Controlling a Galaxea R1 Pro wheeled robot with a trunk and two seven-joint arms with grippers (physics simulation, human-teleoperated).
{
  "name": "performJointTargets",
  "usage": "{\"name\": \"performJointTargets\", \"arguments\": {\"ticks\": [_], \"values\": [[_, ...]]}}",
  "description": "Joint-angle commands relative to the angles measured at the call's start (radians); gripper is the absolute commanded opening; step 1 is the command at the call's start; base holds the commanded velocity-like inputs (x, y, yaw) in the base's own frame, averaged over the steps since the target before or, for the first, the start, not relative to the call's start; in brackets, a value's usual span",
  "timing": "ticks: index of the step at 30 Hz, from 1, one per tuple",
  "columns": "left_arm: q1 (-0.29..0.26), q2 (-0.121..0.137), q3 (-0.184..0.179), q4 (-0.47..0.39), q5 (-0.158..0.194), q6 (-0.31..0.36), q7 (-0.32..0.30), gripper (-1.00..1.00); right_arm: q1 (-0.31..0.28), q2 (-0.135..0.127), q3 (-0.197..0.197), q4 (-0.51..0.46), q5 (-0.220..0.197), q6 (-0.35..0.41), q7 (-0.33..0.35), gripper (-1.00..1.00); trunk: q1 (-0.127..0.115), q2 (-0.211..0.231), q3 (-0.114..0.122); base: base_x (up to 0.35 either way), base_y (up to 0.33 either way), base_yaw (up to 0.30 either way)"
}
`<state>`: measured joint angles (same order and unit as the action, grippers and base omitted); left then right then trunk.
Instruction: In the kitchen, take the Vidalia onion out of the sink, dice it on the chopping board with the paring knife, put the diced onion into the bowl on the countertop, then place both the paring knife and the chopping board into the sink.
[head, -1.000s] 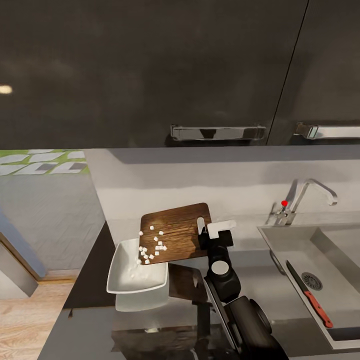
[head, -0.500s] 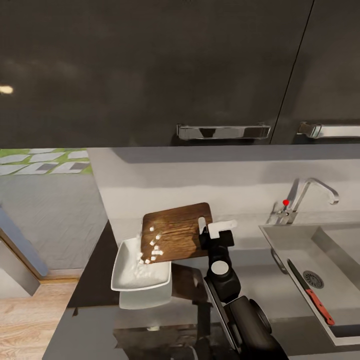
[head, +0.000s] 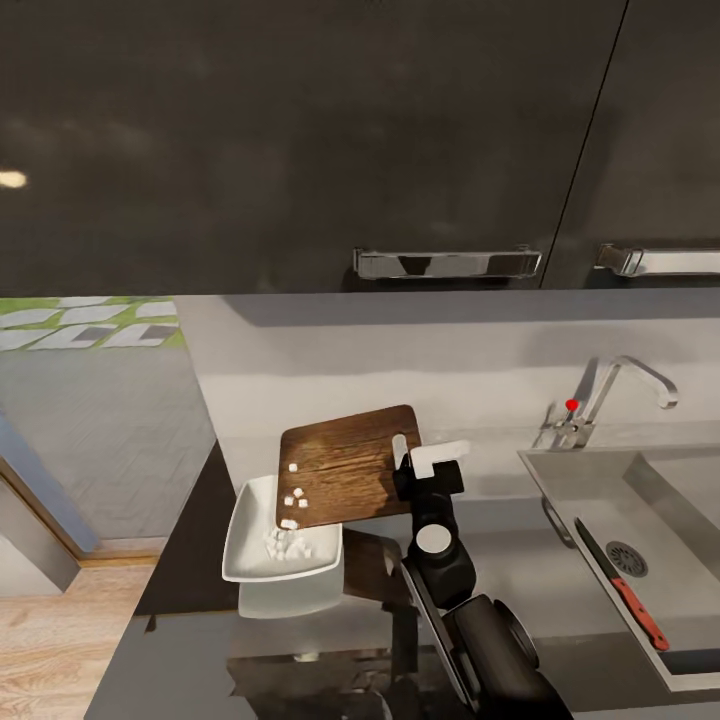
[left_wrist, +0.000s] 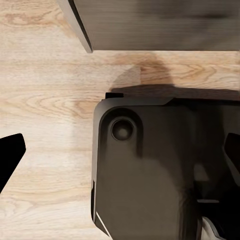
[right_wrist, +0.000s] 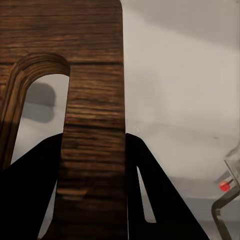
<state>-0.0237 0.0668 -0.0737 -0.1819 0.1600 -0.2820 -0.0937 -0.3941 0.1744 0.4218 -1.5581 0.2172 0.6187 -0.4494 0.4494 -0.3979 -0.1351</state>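
Over on the countertop (head: 560, 585) the biggest thing going on is the sink (head: 575, 490) off to the right with the paring knife (head: 620, 590) already lying in the basin next to the drain, red handle toward the front. Next down in size, the chopping board (head: 350, 465) is held up in the air, tipped so its low edge hangs over the bowl (head: 245, 545). The right gripper (head: 420, 462) is clamped on the board's end by the slot hole; the right wrist view has a dark finger (right_wrist: 30, 195) on each side of the wood. The board looks stiff and fairly light, but pinched by one end it'll want to swing, so I'd keep that grip by the slot. The left gripper's fingers (left_wrist: 10, 155) are spread wide with nothing between them, hanging over the floor. Smallest: the diced onion (head: 295, 497), little white cubes, a few on the board, some in the bowl.
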Motion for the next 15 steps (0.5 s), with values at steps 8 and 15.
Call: {"name": "performJointTargets", "arguments": {"ticks": [8, 15], "values": [[-0.001, 0.001, -0.008, 0.001, 0.01, -0.003, -0.003, 1.0, -0.001, 0.0, 0.004, 0.0, 0.004, -0.01, -0.045, -1.0, 0.001, -0.002, -0.002, 0.0, 0.0, 0.0], [-0.001, 0.001, -0.008, 0.001, 0.01, -0.003, -0.003, 1.0, -0.002, 0.0, 0.049, 0.001, 0.004, -0.022, -0.105, -1.0, 0.001, -0.002, -0.002, 0.0, 0.0, 0.0]]}}
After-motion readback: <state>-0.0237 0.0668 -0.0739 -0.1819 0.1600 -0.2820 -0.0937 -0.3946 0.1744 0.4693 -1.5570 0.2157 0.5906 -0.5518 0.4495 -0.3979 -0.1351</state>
